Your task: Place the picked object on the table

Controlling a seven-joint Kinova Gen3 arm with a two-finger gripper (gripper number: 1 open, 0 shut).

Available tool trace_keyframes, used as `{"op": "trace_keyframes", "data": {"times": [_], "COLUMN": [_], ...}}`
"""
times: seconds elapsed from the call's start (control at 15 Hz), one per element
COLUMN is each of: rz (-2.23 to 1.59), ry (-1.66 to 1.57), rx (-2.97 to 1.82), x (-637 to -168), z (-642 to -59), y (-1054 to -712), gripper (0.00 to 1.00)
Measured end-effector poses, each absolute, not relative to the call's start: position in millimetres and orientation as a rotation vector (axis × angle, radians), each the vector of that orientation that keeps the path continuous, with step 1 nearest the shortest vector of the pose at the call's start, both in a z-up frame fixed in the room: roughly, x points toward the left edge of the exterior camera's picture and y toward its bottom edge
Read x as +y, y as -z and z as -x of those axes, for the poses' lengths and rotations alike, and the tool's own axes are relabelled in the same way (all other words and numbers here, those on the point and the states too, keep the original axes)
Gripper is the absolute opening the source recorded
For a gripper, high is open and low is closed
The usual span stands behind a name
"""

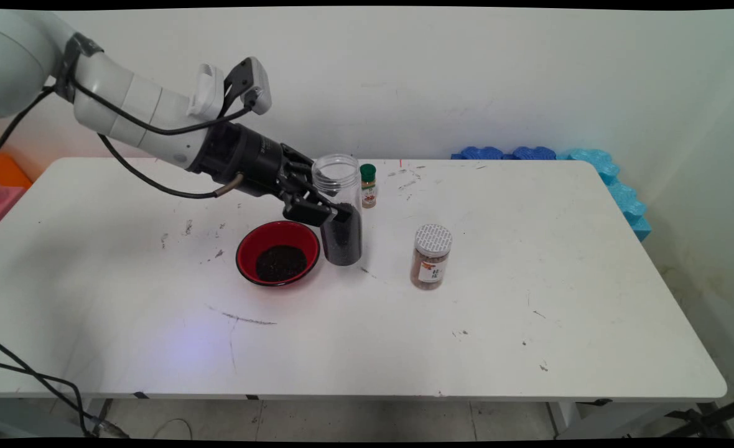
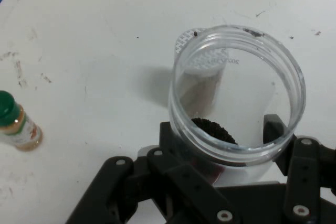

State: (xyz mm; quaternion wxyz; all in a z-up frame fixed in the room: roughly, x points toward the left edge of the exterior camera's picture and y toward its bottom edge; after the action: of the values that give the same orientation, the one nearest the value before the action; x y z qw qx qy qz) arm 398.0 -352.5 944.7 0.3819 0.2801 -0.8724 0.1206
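Clear plastic, lidless and about half full of dark grains, the tall jar [image 1: 340, 211] stands upright on the white table [image 1: 529, 280] with the black two-finger gripper [image 1: 329, 210] closed round its middle, one finger on each side of the wall. In the hand view the jar's open mouth [image 2: 237, 93] fills the frame between the black fingers [image 2: 275, 129]. Just left of the jar, nearly touching its base, sits a red bowl [image 1: 278, 252] holding a heap of the same dark grains. Behind the jar, close by, stands a small spice bottle with a green cap [image 1: 368, 185]. To the right and nearer the camera, apart from the jar, stands a short jar of brown contents with a patterned white lid [image 1: 432, 256]. Blue foam pieces [image 1: 603, 171] line the table's far right edge.
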Motion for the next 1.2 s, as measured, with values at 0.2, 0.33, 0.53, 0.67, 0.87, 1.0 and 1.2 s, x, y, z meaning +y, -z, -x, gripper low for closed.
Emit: {"op": "trace_keyframes", "data": {"times": [0.2, 0.33, 0.53, 0.67, 0.87, 1.0, 1.2], "rz": [-0.698, -0.694, -0.697, -0.697, -0.690, -0.686, -0.685], "ry": [-0.318, -0.319, -0.316, -0.314, -0.307, -0.304, -0.295], "rx": [-2.230, -2.230, -2.229, -2.232, -2.240, -2.246, -2.254], "x": [-352, -352, -352, -352, -354, -355, -358], "z": [-396, -395, -393, -392, -389, -388, -386], "y": [-945, -945, -942, -938, -928, -919, -904], "gripper": [0.00, 0.00, 0.00, 0.00, 0.00, 0.00, 0.00]}}
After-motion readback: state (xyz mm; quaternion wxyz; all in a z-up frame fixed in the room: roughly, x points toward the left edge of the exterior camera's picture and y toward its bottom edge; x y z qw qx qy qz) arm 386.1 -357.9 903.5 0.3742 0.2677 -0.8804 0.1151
